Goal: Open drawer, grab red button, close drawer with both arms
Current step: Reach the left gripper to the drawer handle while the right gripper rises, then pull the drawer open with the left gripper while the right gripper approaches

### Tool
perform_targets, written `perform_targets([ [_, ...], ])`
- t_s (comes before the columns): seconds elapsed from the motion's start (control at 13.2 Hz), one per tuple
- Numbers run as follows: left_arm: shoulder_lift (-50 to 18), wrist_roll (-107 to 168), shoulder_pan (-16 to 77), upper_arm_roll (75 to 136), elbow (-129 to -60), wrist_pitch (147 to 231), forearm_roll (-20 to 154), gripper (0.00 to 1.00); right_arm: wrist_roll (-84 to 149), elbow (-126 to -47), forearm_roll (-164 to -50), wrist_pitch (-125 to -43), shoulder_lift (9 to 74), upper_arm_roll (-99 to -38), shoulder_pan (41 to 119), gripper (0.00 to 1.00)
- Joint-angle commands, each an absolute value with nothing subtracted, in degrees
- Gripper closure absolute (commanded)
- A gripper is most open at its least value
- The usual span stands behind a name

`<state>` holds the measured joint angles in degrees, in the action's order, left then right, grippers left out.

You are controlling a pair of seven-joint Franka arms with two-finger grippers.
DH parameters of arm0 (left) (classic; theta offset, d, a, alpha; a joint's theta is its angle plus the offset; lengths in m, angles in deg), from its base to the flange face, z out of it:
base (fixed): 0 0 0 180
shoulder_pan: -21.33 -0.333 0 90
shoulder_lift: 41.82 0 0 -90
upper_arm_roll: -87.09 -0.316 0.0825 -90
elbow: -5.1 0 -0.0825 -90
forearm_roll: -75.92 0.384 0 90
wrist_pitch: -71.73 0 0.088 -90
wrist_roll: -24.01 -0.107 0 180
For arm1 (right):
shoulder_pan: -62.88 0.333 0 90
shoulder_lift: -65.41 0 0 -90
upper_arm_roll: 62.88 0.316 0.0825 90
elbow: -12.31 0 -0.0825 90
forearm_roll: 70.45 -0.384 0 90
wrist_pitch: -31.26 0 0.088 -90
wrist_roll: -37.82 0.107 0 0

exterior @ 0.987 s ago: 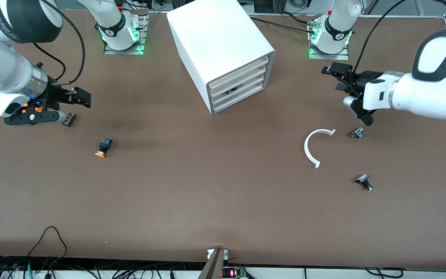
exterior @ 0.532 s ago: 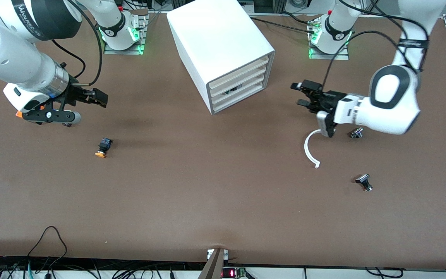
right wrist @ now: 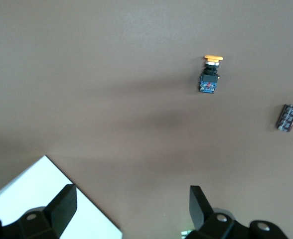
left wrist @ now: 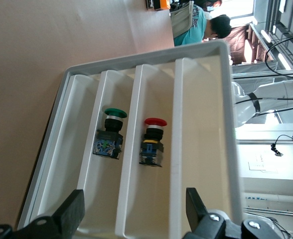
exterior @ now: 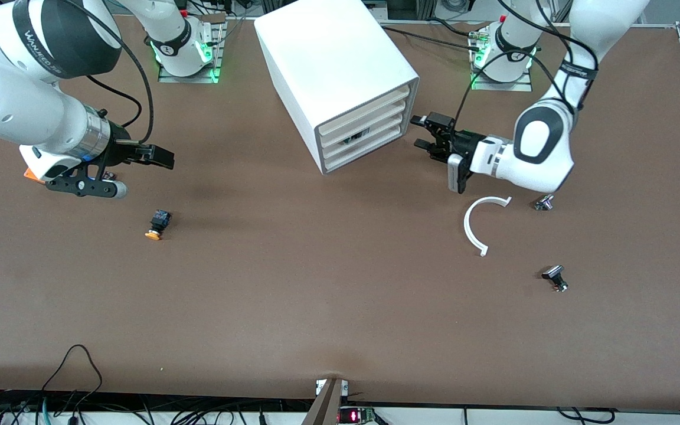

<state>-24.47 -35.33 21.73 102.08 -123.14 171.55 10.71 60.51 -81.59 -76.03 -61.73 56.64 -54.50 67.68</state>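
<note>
left wrist view: left jaws spread before the cabinet [exterior: 340,77], red button [left wrist: 152,142] inside; right jaws spread over table.

The left arm [exterior: 543,147] reaches in from its base, elbow bent, its left gripper [exterior: 425,132] level with fingers spread. The right arm [exterior: 33,118] hangs its right gripper [exterior: 154,154] high, 2 fingers apart.
</note>
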Motion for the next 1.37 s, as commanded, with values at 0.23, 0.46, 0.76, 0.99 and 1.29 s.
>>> perform_targets([
  [0.23, -21.6, -42.4, 22.0, 105.5, -126.5, 175.1, 6.0, 0.52, 67.3, -78.6, -76.8, -61.7, 55.4, -54.1, 70.4, 0.00],
  [0.46, -18.3, -46.8, 21.9, 106.2, -126.8, 174.9, 4.3, 0.54, 72.9, -78.1, -76.9, -62.8, 55.3, -54.1, 72.7, 0.00],
  [0.76, -17.8, -47.4, 21.9, 107.5, -127.3, 174.9, 1.9, 0.54, 79.2, -77.8, -76.9, -64.7, 55.0, -54.1, 75.7, 0.00],
  [0.99, -16.3, -47.4, 22.0, 108.7, -127.5, 174.9, 0.1, 0.55, 84.1, -72.9, -77.0, -64.7, 52.2, -54.1, 78.1, 0.00],
  [1.29, -16.3, -48.4, 22.0, 109.2, -128.4, 174.8, -0.5, 0.60, 88.4, -67.2, -76.9, -64.7, 48.7, -54.1, 80.5, 0.00],
])
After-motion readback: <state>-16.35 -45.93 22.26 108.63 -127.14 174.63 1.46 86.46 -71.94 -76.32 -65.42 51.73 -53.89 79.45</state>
